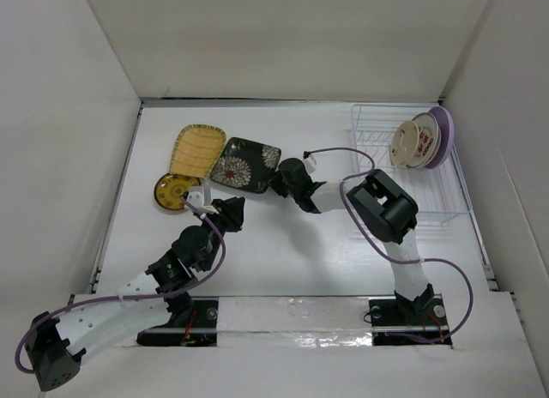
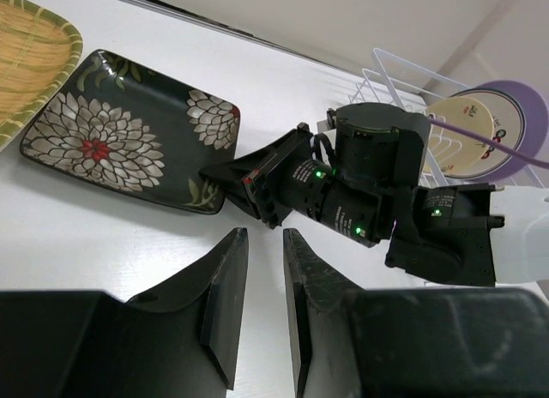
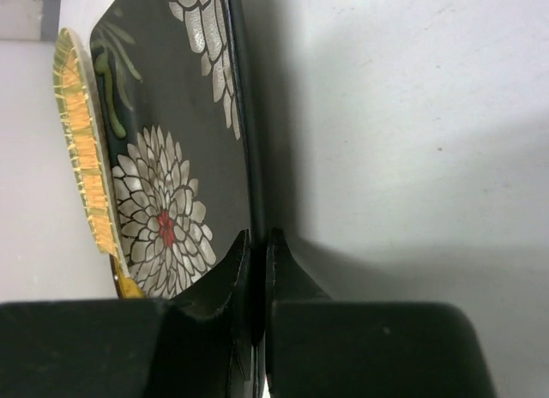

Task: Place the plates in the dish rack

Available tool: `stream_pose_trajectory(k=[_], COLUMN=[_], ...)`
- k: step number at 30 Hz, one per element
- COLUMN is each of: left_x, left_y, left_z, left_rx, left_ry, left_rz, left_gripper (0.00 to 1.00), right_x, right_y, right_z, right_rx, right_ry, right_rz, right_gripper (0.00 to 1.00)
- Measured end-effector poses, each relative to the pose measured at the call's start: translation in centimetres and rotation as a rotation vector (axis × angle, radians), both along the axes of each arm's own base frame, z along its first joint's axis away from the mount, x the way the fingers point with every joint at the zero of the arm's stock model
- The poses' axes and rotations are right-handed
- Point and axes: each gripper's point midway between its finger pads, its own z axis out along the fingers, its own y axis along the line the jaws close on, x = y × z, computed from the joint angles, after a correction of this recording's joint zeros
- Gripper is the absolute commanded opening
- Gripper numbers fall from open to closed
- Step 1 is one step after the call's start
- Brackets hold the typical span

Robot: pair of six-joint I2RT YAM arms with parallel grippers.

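The black rectangular plate (image 1: 246,164) with white flowers lies at mid table, and my right gripper (image 1: 276,177) is shut on its right rim. In the right wrist view the fingers (image 3: 258,237) pinch the dark rim of the black plate (image 3: 171,141). My left gripper (image 2: 264,235) stands open over bare table just in front of the black plate (image 2: 120,132), holding nothing. The yellow woven-pattern plate (image 1: 197,149) lies left of the black one, with a brown-gold round plate (image 1: 174,191) in front of it. The dish rack (image 1: 382,141) at the back right holds a lavender plate (image 1: 443,132) and cream plates (image 1: 412,142) upright.
White walls close in the table at the back and on both sides. The right arm's body (image 2: 377,183) lies across the table between my left gripper and the rack (image 2: 395,85). A purple cable (image 1: 343,153) loops over the right arm.
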Motion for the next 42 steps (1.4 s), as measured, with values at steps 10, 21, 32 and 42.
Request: stream_pose_trajectory(k=[10, 21, 32, 42], left_x=[-0.1, -0.1, -0.3, -0.3], left_y=[0.1, 0.1, -0.2, -0.2], left_z=[0.4, 0.5, 0.5, 0.5], left_rx=[-0.012, -0.016, -0.016, -0.017], left_ry=[-0.009, -0.012, -0.012, -0.013], left_rz=[0.0, -0.002, -0.021, -0.026], left_gripper=[0.21, 0.21, 0.21, 0.21], right_x=[-3.0, -4.3, -0.8, 1.3], right_y=[-2.8, -12.1, -37.9, -44.3], right_z=[3.0, 17.0, 34.9, 36.1], right_rx=[-0.187, -0.555, -1.038, -1.355], right_ry=[-0.04, -0.294, -0.294, -0.123], right_rz=[-0.06, -0.042, -0.428, -0.393], right_gripper=[0.0, 0.0, 0.0, 0.0])
